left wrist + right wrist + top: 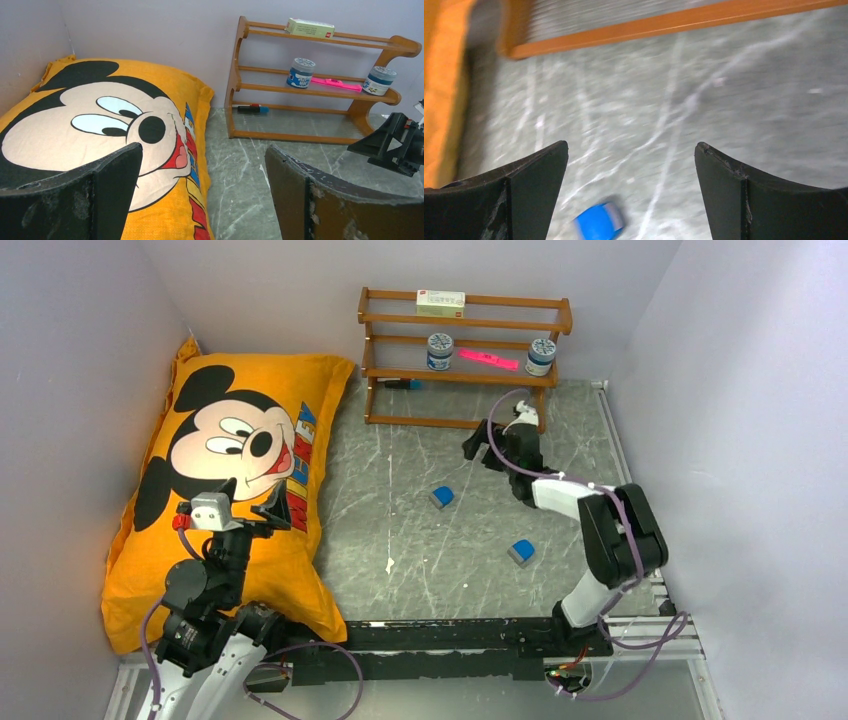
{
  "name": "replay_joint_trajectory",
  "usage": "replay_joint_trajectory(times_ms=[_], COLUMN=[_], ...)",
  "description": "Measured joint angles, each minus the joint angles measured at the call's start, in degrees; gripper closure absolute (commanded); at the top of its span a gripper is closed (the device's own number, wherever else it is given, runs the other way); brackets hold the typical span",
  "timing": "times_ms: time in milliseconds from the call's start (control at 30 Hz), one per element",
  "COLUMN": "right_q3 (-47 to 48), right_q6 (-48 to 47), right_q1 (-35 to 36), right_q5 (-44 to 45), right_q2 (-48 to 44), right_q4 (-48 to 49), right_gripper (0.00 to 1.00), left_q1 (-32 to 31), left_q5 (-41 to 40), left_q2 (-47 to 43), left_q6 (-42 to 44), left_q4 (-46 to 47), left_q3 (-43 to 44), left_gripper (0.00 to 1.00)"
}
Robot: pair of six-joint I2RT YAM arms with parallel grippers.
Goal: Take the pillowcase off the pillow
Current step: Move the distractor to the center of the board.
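The orange-yellow pillowcase (230,480) with the Mickey Mouse face up lies along the left wall, filled out and plump. The white pillow is hidden inside it. It also shows in the left wrist view (165,95) and as an orange strip in the right wrist view (444,90). My left gripper (272,505) is open and empty above the case's right side, near its front half; in its own view (202,167) the left finger is over the print and the right finger over the floor. My right gripper (487,443) is open and empty above the table, in front of the shelf.
A wooden shelf (460,370) stands at the back with two jars (439,350), a pink item (488,359), a white box (440,303) and a marker (400,384). Two blue blocks (441,497) (521,552) lie on the grey table; one shows below the right gripper (599,222). Walls close in on three sides.
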Motion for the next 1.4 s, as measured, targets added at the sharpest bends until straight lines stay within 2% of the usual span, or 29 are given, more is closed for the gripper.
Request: replay_joint_trajectory(times_ms=[133,267,467,600,833,1067,1400], right_q3=[-4.15,-7.74,-9.49,-9.51,-10.71,-14.27,-19.85], right_q6=[1.38,4.26,8.41,10.12,12.48,13.42,16.02], right_q1=[7.08,16.46,28.76,32.94,33.9,33.2,25.11], right_q5=[-1.9,-2.69,-1.84,-0.13,3.72,9.09,13.97], right_q2=[-6.25,-8.33,-3.58,1.86,8.96,10.51,11.5], right_q4=[3.93,9.68,19.61,25.35,31.61,35.12,44.85], right_gripper=[0.0,0.0,0.0,0.0,0.0,0.0,0.0], left_q1=[0.0,0.0,-0.04,-0.07,-0.09,-0.09,-0.09], left_q5=[-0.02,0.0,-0.02,-0.02,-0.02,-0.02,0.0], left_q2=[0.0,0.0,0.02,0.04,0.04,0.07,0.11], left_q6=[0.0,0.0,0.0,0.0,0.0,0.0,0.0], left_q4=[0.0,0.0,0.0,0.0,0.0,-0.02,0.0], left_q3=[0.0,0.0,0.0,0.0,0.0,0.0,0.0], left_gripper=[0.03,0.03,0.03,0.03,0.03,0.03,0.03])
